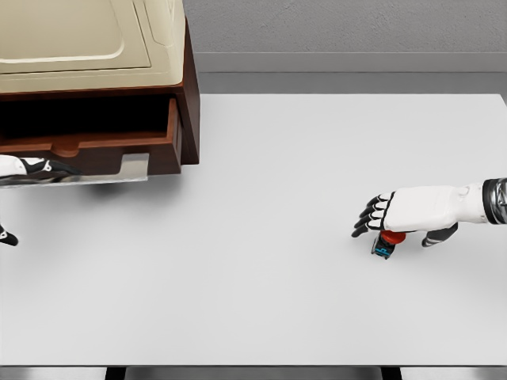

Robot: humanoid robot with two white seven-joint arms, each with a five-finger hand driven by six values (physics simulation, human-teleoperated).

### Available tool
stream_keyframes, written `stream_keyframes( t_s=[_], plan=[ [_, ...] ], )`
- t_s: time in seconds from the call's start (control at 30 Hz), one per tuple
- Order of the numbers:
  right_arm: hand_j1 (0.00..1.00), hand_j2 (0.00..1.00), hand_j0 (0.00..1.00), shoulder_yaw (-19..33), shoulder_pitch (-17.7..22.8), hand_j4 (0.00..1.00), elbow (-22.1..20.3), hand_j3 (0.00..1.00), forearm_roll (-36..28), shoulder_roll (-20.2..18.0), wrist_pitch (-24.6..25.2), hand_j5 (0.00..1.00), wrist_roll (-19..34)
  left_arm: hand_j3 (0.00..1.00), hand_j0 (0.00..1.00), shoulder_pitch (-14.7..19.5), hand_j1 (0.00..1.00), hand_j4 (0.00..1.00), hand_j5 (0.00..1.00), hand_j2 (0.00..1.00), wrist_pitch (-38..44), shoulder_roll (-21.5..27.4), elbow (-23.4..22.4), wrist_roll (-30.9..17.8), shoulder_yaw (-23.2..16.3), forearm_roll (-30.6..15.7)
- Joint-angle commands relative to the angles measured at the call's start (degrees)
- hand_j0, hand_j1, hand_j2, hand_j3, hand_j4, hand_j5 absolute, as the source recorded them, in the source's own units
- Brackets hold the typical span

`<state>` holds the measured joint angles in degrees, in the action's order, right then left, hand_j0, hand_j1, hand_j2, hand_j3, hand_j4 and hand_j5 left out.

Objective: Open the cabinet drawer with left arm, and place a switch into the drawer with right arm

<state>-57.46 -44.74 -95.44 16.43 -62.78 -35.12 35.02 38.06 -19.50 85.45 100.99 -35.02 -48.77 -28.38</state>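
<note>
The wooden cabinet (188,95) stands at the table's back left, and its drawer (171,134) is pulled out, showing a dark interior. My left hand (36,167) lies against the lower front of the drawer at the picture's left edge. The switch (386,242), a small red and blue part, rests on the table at the right. My right hand (394,226) hovers directly over it, palm down, fingers (372,215) stretched out to the left and thumb (438,236) set apart. The hand hides the top of the switch, and the fingers are not closed around it.
A beige appliance (79,39) sits on top of the cabinet. The white table (261,301) spreads wide between the drawer and the switch. Its front edge runs near the bottom of the view.
</note>
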Motion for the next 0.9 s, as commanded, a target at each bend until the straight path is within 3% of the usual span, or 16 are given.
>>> stream_keyframes(
  t_s=[0.0,0.17,0.33,0.53,0.87],
  plan=[
    [0.92,0.92,0.92,0.1,0.0,0.92,0.0,0.92,-0.3,-0.1,0.1,0.92,0.0,1.0,1.0,0.0,1.0,1.0,1.0,1.0,-0.7,0.6,0.0,0.0,0.1,-1.4],
    [0.88,0.88,0.88,0.0,0.0,0.88,0.0,0.88,-0.4,0.0,0.1,0.88,0.0,1.0,1.0,0.1,1.0,1.0,1.0,1.0,-0.8,1.4,0.0,0.0,0.2,-3.8],
    [0.87,0.87,0.87,-0.1,0.0,0.87,0.0,0.87,-0.4,0.0,0.1,0.87,0.0,1.0,1.0,1.0,1.0,1.0,1.0,1.0,-1.1,3.1,0.0,0.0,1.2,-9.4],
    [0.73,0.73,0.73,-0.2,0.0,0.73,0.1,0.73,-0.6,-0.1,0.1,0.73,0.0,1.0,1.0,1.4,1.0,1.0,1.0,1.0,-1.2,2.5,0.0,0.0,3.9,-9.3],
    [0.66,0.66,0.66,0.2,0.1,0.66,0.2,0.66,-0.8,-0.1,0.1,0.66,0.0,1.0,1.0,2.5,1.0,1.0,1.0,1.0,-1.9,2.4,0.0,0.0,4.2,-9.4]
  ],
)
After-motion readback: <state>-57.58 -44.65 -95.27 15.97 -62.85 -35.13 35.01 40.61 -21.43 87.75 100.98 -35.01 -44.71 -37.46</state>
